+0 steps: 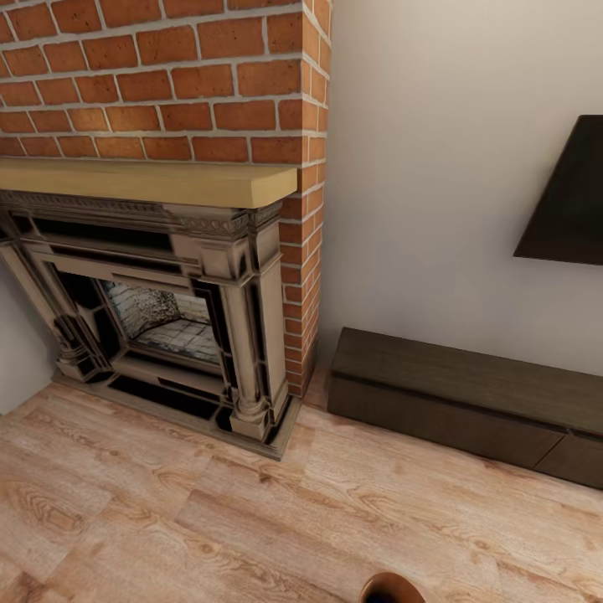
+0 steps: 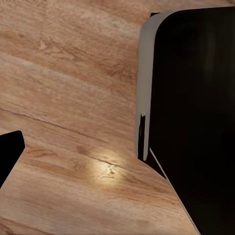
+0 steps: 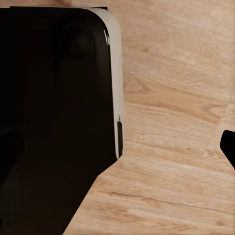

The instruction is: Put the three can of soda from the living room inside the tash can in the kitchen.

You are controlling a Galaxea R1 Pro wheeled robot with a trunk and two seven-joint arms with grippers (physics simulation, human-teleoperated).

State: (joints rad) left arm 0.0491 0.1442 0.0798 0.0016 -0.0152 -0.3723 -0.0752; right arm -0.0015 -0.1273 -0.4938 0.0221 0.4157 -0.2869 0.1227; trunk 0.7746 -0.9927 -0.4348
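No soda can and no trash can is in sight. The head view looks at the living room's brick fireplace (image 1: 159, 318) with its pale wooden mantel (image 1: 142, 180). In the left wrist view one dark fingertip (image 2: 11, 149) stands far out at the picture's edge over the wood floor. The right wrist view has the same, a dark fingertip (image 3: 229, 147) at the edge. Nothing lies between the fingers of either gripper. The other finger of each is lost against my black base (image 2: 196, 122).
A low dark wooden cabinet (image 1: 469, 402) runs along the wall right of the fireplace, with a dark screen (image 1: 569, 201) mounted above it. Light wood floor (image 1: 209, 519) spreads in front. A small brown rounded thing (image 1: 392, 589) sits at the head view's bottom edge.
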